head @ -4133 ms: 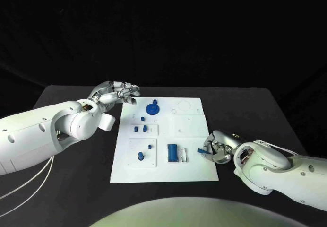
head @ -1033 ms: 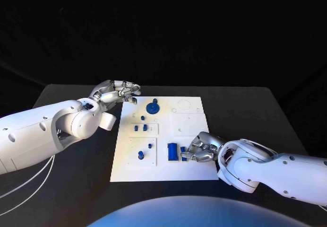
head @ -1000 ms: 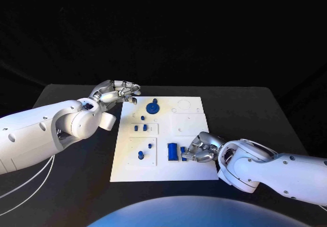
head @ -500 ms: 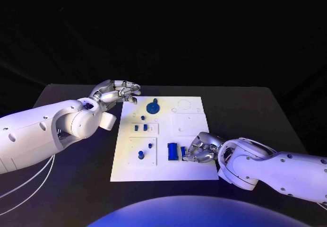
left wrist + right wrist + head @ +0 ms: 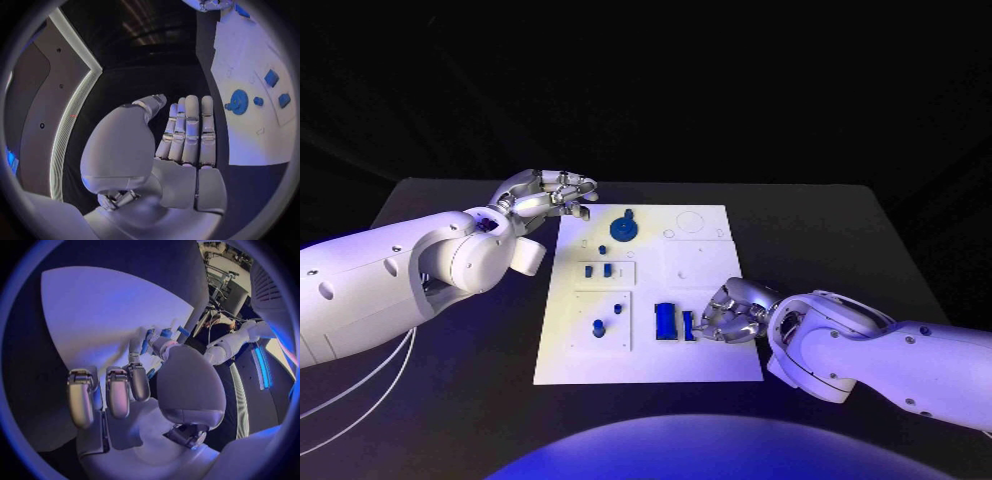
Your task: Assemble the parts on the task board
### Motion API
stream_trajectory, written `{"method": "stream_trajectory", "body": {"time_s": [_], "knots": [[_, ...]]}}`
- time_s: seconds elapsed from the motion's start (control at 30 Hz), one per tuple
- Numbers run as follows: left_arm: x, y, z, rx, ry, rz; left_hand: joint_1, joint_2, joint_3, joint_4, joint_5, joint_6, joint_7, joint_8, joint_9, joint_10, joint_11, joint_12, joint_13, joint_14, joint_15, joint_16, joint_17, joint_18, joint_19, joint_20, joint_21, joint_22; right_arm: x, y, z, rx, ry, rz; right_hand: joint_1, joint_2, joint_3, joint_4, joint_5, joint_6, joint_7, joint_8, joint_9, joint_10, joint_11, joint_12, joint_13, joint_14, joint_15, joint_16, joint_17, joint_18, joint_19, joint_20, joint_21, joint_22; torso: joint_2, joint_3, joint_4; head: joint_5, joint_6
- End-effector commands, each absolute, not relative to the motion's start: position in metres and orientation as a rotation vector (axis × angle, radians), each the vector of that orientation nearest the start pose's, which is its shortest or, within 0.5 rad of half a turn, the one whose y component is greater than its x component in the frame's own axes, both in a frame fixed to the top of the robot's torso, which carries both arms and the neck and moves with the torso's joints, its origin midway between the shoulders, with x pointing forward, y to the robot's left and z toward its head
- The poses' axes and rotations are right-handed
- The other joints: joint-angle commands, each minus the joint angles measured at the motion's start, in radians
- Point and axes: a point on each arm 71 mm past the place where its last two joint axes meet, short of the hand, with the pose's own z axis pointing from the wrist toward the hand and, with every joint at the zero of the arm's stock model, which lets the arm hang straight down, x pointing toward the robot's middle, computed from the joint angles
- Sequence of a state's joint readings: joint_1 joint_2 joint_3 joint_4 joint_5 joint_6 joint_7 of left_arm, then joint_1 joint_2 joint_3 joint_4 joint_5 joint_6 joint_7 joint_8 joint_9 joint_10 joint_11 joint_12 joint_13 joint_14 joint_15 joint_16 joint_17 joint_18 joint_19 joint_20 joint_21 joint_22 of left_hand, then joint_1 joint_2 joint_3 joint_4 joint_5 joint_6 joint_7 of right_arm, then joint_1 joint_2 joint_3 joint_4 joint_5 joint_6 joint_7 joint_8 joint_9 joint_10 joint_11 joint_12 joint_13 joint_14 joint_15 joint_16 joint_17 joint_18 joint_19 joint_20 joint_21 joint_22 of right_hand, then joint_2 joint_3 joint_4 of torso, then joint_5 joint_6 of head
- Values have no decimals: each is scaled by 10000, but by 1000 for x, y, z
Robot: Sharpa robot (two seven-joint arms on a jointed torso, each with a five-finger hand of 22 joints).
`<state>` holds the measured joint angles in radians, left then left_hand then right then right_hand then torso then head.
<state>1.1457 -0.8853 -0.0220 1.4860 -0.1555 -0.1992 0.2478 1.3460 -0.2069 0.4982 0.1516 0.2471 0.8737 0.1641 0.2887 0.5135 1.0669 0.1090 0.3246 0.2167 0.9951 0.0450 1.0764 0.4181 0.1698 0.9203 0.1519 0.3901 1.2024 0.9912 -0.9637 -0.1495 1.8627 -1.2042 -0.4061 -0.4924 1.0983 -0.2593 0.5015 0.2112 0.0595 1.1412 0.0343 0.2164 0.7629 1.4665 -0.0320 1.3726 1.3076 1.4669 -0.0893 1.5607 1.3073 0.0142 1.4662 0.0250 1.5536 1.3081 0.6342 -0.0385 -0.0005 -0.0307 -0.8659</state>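
While the left hand (image 5: 545, 192) waits off the far left corner of the white board (image 5: 711, 360), its fingers lie straight and side by side in its wrist view, holding nothing; it seems parked there to leave the board free for the other arm. Just inside that corner sits a blue gear (image 5: 625, 228) with a small knob on top, and nearer the robot a pair of small blue blocks (image 5: 597, 270) stand in a raised square, then two blue pegs (image 5: 599, 327) in a second square below it. Further right, a larger blue block (image 5: 665, 320) stands beside a thin blue strip (image 5: 688, 324), and the right hand (image 5: 733, 312) is curled just to the right of that strip at the board's near right side. Its fingertips (image 5: 147, 338) appear to be moving away from the small blue piece, probably after seating it in a slot next to the large block. That placement looks like the step just done, with the remaining recesses in the far right part of the board apparently unfilled. All of this rests on a black table (image 5: 834, 230), matte and plain, with a dark room behind it and a lit pale band along a wall in the left wrist view.
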Motion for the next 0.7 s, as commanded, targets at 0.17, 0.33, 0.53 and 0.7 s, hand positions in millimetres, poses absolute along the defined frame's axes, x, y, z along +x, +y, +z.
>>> {"method": "stream_trajectory", "body": {"time_s": [0.17, 0.33, 0.53, 0.7], "knots": [[487, 232, -207, -10568, 16139, -14683, -167, -4, 7, 14, 58, -88, 13, 63, 17, -71, -8, 66, 21, -42, 40, -47, 20, 96, 27, 68, -50, -21, 370, -187, -265, 4067, 19664, 8167, 12, 97, -751, 323, 23, -580, 284, -356, -93, -149, 213, -658, 1020, 907, 176, -200, 2106, 67, 609, 122, -738, 2343, -127, -41, 2, -39, 253], [488, 233, -215, -11068, 15503, -14788, -274, -21, -42, 90, 61, -261, 55, 55, 5, -209, 44, 11, 11, -205, 94, -166, -15, 80, -50, 104, -159, -73, 399, -198, -256, 6065, 18413, 9470, 877, 539, -843, 341, 353, -1478, 625, -718, -180, -1734, 511, -3447, -739, 398, 425, -1314, 516, 588, -583, 362, -3245, 1553, -343, -77, 24, -67, 567], [494, 237, -225, -11872, 14338, -14778, -347, -18, 85, 217, -175, -443, 21, -97, -210, -359, 270, -666, -407, -1322, 489, -2584, -934, 65, -1076, 466, -1714, -1182, 453, -226, -256, 9116, 16921, 10361, 1359, 461, 95, -262, 593, -2352, 998, -832, -361, -4176, 911, -7482, -3898, -1740, 788, -5370, -3865, 1483, -3218, 696, -8749, -569, -669, -149, -14, -105, 1217], [506, 243, -235, -12433, 13426, -14397, -380, 0, -159, 401, -736, -726, -4, -539, -565, -544, 243, -1781, -959, -2027, 791, -5488, -1537, 92, -1972, 886, -3283, -2963, 496, -240, -255, 9944, 15728, 11244, 1053, 353, 673, -741, 614, -2708, 1620, -966, -1172, -5344, 1685, -10703, -7296, -4558, 1662, -9834, -6510, 1567, -5258, 1491, -12566, -3248, -828, -120, -55, -71, 1793]]}}
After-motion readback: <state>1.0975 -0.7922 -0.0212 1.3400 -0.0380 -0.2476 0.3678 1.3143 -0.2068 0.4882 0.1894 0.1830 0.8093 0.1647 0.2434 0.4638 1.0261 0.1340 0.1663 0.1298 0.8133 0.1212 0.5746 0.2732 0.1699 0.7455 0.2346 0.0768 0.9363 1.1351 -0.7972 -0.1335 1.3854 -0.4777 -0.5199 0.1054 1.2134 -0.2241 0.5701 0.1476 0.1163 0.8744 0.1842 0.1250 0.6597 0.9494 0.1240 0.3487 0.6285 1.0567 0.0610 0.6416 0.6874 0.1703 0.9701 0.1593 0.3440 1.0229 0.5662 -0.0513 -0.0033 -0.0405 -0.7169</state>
